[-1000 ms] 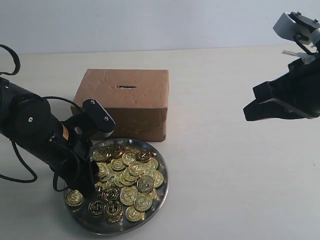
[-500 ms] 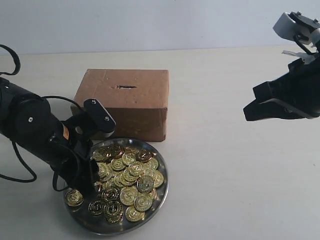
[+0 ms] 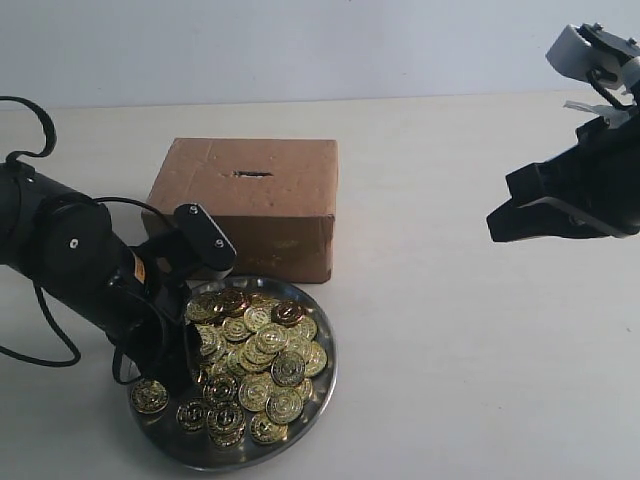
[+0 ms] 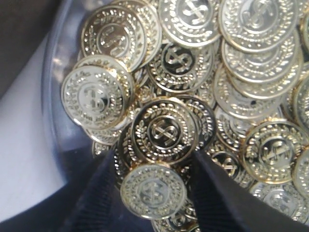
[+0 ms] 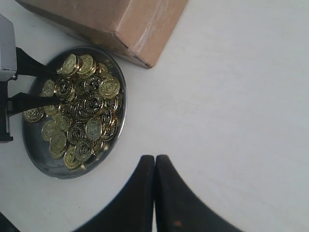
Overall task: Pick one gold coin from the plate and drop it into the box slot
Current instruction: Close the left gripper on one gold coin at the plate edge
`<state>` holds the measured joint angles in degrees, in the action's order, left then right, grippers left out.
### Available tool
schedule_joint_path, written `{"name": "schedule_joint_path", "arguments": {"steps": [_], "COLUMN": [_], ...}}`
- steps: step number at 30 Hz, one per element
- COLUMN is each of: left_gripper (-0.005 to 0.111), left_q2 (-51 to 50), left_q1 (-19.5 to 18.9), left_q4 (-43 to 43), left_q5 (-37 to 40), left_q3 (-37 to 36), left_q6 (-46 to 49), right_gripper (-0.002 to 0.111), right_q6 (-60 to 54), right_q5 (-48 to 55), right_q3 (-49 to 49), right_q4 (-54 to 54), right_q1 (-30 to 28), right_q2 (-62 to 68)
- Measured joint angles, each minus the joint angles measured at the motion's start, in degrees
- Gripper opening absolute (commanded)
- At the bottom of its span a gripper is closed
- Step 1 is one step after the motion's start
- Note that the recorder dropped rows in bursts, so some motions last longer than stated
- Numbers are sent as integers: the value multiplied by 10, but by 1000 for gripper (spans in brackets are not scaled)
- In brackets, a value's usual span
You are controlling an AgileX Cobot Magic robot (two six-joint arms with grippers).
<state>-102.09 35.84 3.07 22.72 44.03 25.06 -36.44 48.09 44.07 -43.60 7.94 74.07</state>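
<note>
The steel plate [image 3: 327, 380] heaped with gold coins [image 3: 255, 350] lies just in front of the brown cardboard box [image 3: 250, 215], whose slot [image 3: 253, 174] shows on top. My left gripper [image 3: 186, 352] is down in the plate's left side, open. Its fingers [image 4: 104, 193] flank one gold coin [image 4: 153, 192], with a thin gap on each side. My right gripper [image 3: 497, 222] hangs high at the far right, shut and empty [image 5: 155, 160]. The right wrist view also shows the plate [image 5: 43, 166] and the box [image 5: 125, 19].
Bare pale tabletop [image 3: 470, 350] spreads to the right of the plate and box. A black cable [image 3: 30, 350] loops beside the left arm near the table's left edge.
My left arm has shifted slightly down and right, deeper into the coins, and a few coins have shuffled. The right arm has not moved.
</note>
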Motion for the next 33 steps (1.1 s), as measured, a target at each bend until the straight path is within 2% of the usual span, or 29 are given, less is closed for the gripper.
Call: {"name": "schedule_joint_path", "arguments": {"steps": [9,25,33], "left_gripper": [45,31,30], "left_q2": [0,-1,-1], "left_q1": [1,1,1], "left_q4": [-6,-11,-11], "left_q5": [9,18,22], "left_q3": [2,2,2], "left_q6": [0,0,0], "right_gripper": [0,0,0], "right_q6": [0,0,0], "right_q5": [0,0,0], "right_q3": [0,0,0], "right_q4": [0,0,0], "right_q1": [0,0,0], "right_q2": [0,0,0]}}
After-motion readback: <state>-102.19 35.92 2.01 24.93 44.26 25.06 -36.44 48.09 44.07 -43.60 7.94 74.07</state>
